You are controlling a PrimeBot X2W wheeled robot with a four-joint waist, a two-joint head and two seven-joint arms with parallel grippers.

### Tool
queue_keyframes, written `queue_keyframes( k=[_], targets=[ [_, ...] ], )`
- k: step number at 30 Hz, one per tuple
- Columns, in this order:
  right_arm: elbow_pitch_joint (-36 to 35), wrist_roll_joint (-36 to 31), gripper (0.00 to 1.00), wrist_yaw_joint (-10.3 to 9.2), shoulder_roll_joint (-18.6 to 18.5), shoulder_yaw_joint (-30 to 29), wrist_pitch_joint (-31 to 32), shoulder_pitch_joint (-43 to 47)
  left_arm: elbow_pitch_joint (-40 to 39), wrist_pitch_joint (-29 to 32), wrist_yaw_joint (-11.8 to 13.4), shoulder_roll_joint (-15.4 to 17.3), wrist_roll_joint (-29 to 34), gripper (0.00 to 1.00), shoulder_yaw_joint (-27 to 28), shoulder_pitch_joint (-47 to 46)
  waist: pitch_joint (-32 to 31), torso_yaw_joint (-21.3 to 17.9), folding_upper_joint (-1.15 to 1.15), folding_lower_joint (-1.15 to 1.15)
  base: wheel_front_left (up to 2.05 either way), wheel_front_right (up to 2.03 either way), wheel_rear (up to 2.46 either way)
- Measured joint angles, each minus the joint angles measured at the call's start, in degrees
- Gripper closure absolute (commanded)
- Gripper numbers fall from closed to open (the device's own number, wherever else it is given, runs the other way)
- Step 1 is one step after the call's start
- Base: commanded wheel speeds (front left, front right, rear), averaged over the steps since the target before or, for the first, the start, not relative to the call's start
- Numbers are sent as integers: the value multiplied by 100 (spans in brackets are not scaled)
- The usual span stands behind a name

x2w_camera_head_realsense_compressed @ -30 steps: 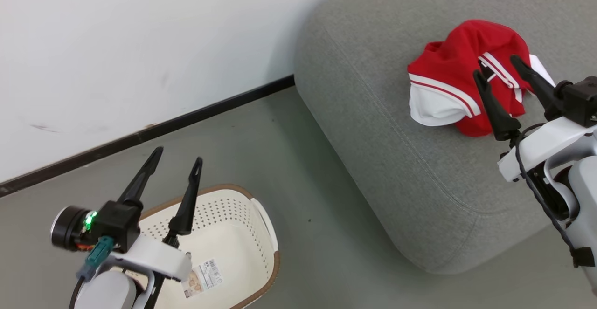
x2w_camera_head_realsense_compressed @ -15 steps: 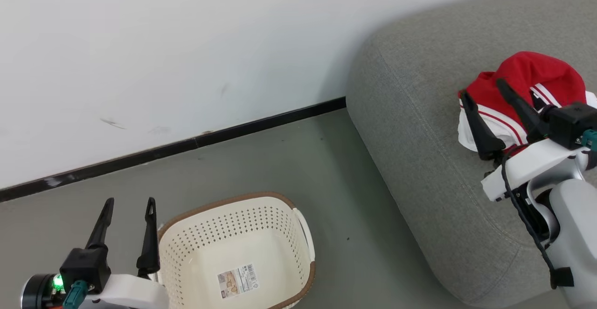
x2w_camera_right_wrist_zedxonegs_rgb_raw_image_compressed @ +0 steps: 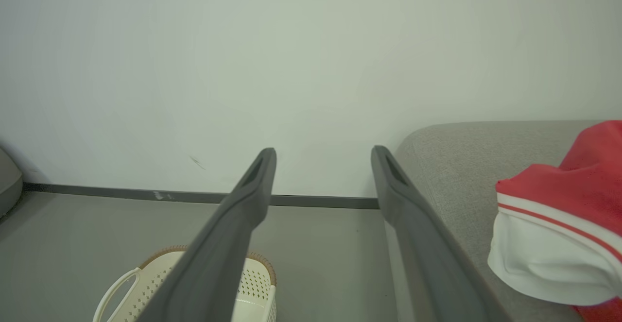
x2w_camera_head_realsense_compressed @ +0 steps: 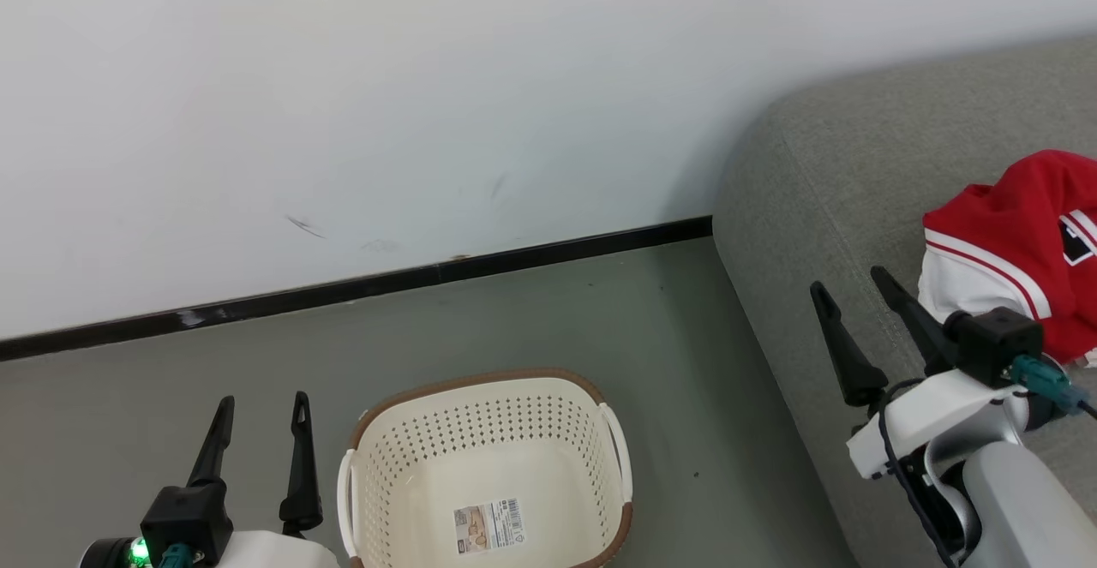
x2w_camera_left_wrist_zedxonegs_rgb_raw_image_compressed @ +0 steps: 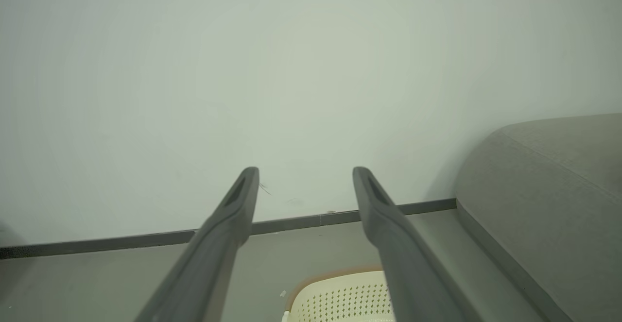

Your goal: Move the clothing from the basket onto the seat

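**Clothing lying on the seat, both claws open**

The basket (x2w_camera_head_realsense_compressed: 480, 377) is standing on the grey floor (x2w_camera_head_realsense_compressed: 557, 311), and its bare bottom is carrying a small paper label (x2w_camera_head_realsense_compressed: 488, 524) with a barcode. The print is too small for reading. The clothing (x2w_camera_head_realsense_compressed: 1020, 234) is lying on the seat (x2w_camera_head_realsense_compressed: 823, 208), not far from its rounded edge: red cloth with white stripes over a white part. A black patch on the red is showing white marks, but I cannot read them.

A strip of floor is separating the basket from the seat's edge. A narrower band is running behind the basket to the black baseboard (x2w_camera_head_realsense_compressed: 514, 257) of the white wall (x2w_camera_head_realsense_compressed: 428, 80).

The left claw (x2w_camera_head_realsense_compressed: 263, 399) is hovering just beside the basket's left side, fingers apart and holding nothing. The right claw (x2w_camera_head_realsense_compressed: 848, 280) is hovering over the seat's edge, near the clothing but not touching it, fingers also apart and empty.

The right wrist view is showing the white fold under the red stripes more closely. The left wrist view is catching the basket's far rim and the seat's rounded end.
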Motion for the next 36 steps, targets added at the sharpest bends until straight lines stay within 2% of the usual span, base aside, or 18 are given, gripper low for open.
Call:
queue_keyframes(
  k=[18, 36],
  targets=[
    [-352, -661, 0, 0, 719, -622, -4, 1321, 276, 0, -52, 11, 383, 0, -279, 0, -299, 513, 0, 0, 0, 0, 0],
    [-666, -888, 0, 0, 848, -720, -5, 1876, 477, 0, -105, 24, 531, 0, -310, -1, -395, 637, 0, 0, 0, 0, 0]
  ],
)
